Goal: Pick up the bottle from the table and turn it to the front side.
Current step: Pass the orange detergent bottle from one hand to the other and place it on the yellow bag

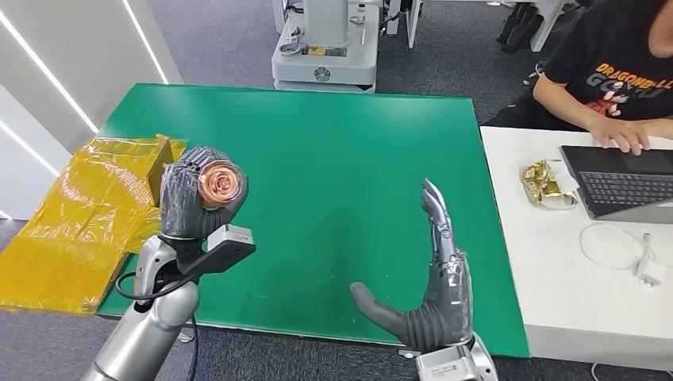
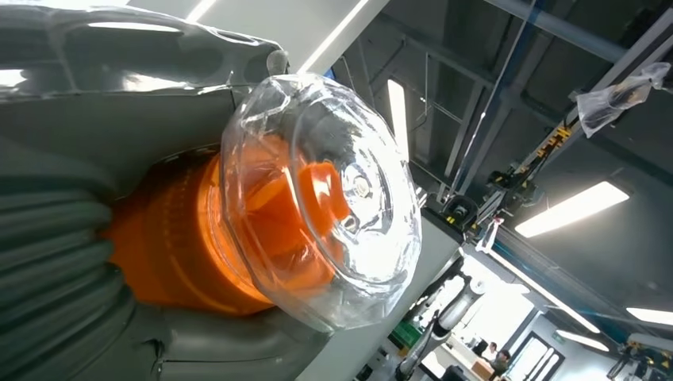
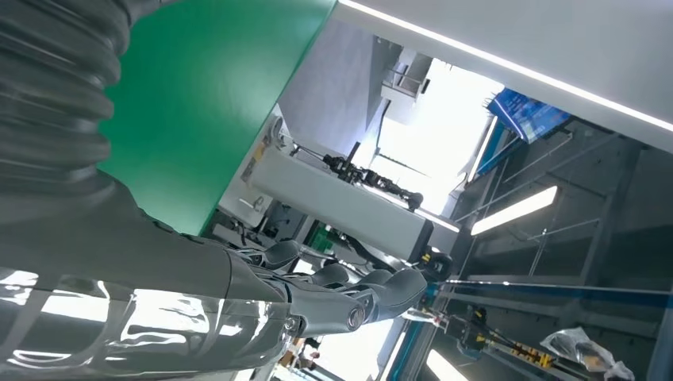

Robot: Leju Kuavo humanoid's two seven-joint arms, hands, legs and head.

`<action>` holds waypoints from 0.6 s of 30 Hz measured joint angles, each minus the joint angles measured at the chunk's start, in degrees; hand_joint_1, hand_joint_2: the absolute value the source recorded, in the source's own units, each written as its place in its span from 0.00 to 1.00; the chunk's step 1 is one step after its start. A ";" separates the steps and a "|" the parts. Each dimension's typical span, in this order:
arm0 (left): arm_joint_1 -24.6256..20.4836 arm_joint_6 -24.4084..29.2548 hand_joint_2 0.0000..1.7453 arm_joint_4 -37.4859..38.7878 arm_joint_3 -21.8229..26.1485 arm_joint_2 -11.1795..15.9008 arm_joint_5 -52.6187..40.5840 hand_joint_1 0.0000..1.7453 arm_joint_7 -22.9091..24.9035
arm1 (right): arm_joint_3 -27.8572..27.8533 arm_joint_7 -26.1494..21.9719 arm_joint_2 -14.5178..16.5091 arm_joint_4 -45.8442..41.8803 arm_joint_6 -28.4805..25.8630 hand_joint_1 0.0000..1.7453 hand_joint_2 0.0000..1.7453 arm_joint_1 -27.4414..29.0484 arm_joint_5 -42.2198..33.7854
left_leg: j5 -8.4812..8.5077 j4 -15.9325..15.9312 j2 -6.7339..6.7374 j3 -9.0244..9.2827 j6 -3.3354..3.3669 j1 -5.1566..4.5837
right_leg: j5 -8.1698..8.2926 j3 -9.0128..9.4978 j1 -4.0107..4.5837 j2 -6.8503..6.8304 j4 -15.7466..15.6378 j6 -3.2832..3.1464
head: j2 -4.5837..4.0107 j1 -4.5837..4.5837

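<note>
Bottle (image 1: 217,184) is up off the green worktop (image 1: 333,175), wrapped in my left hand (image 1: 190,198) at about the 9 o'clock side of the head view, with its clear cap end turned up toward the camera. In the left wrist view I see the orange body of the bottle (image 2: 238,238) sunk between the ribbed cover and the thumb, and the clear domed cap sticking out past the fingers, so that hand is clamped firmly on it.

My right hand (image 1: 428,286) sits at roughly 5 o'clock, held above the near edge of the worktop, palm turned inward, fingers straight and spread from the thumb, holding nothing. The right wrist view shows the same fingers (image 3: 349,302) stretched out in the air.

A crumpled yellow plastic sheet (image 1: 79,222) lies on the worktop's left end at 9 o'clock. At 2 o'clock a person (image 1: 611,79) in a black shirt types on a laptop (image 1: 619,178) on a white table (image 1: 555,278).
</note>
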 joint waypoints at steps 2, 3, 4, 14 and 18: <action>-0.01 0.00 1.00 0.00 0.08 0.09 0.03 1.00 0.00 | -0.07 0.00 0.12 -0.18 0.00 0.00 1.00 0.13 -0.01 | 0.00 0.01 0.00 0.00 0.00 0.00 | 0.00 0.00 0.00 0.00 0.00 0.00 | 0.00 -0.01; -0.01 0.00 1.00 0.00 0.12 0.10 0.03 1.00 0.00 | -0.09 0.00 0.15 -0.26 0.00 0.00 1.00 0.18 -0.01 | 0.00 0.01 0.00 0.00 0.00 0.00 | 0.00 0.00 0.00 0.00 0.00 0.00 | 0.00 -0.01; -0.02 0.01 1.00 0.00 0.17 0.13 0.03 1.00 0.00 | -0.12 0.00 0.16 -0.35 0.00 0.00 1.00 0.23 -0.01 | 0.00 0.01 0.00 0.00 0.00 0.00 | 0.00 0.00 0.00 0.00 -0.01 0.00 | 0.00 -0.01; -0.09 0.01 1.00 0.00 0.64 0.40 0.03 1.00 0.00 | -0.37 0.00 0.19 -0.63 0.00 0.00 1.00 0.31 -0.01 | 0.00 0.00 0.00 0.00 0.00 0.01 | 0.00 -0.02 0.01 0.01 0.00 0.00 | 0.00 -0.01; -0.10 0.01 1.00 0.00 0.67 0.44 0.03 1.00 0.00 | -0.39 0.00 0.19 -0.63 0.00 0.00 1.00 0.31 0.00 | 0.00 0.00 0.00 0.00 0.00 0.01 | 0.00 -0.01 0.01 0.01 0.00 0.00 | 0.00 -0.01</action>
